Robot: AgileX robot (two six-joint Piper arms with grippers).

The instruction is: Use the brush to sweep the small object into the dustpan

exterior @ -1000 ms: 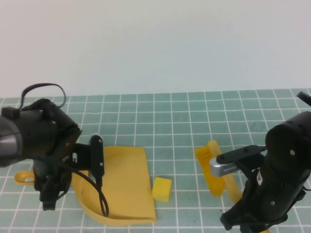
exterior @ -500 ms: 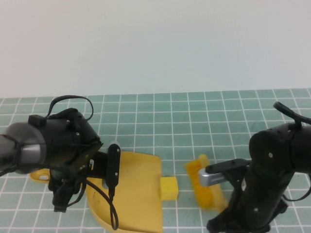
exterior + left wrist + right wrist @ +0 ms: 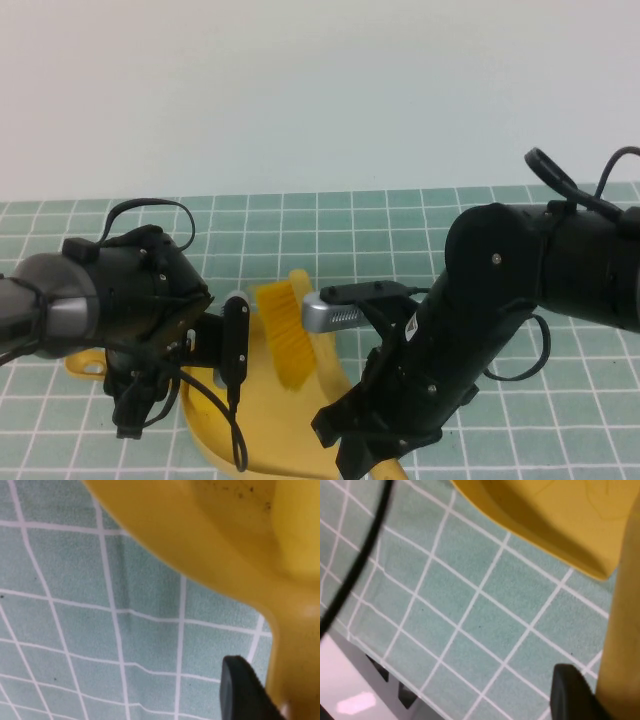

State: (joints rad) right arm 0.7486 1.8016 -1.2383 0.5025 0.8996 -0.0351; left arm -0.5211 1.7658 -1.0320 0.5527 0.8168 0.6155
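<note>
The yellow dustpan (image 3: 262, 425) lies at the front left of the mat. My left gripper (image 3: 112, 388) is shut on its handle (image 3: 85, 362). In the left wrist view one black finger (image 3: 244, 691) presses against that handle (image 3: 296, 650). My right gripper (image 3: 368, 458) is shut on the yellow brush's handle, at the front edge. The brush's bristles (image 3: 283, 330) stand over the dustpan's mouth. In the right wrist view a black finger (image 3: 574, 695) lies beside the brush handle (image 3: 625, 625), with the dustpan (image 3: 555, 515) beyond. The small yellow object is inside the dustpan.
The green gridded mat (image 3: 400, 230) covers the table up to a pale back wall. My right arm (image 3: 490, 320) reaches across the middle front. The mat's front edge and a pale floor show in the right wrist view (image 3: 350, 690).
My right arm has swept the brush leftward, from right of the yellow block into the dustpan's mouth. The block, seen before at the pan's lip, now shows inside the pan. The dustpan shifted right earlier.
</note>
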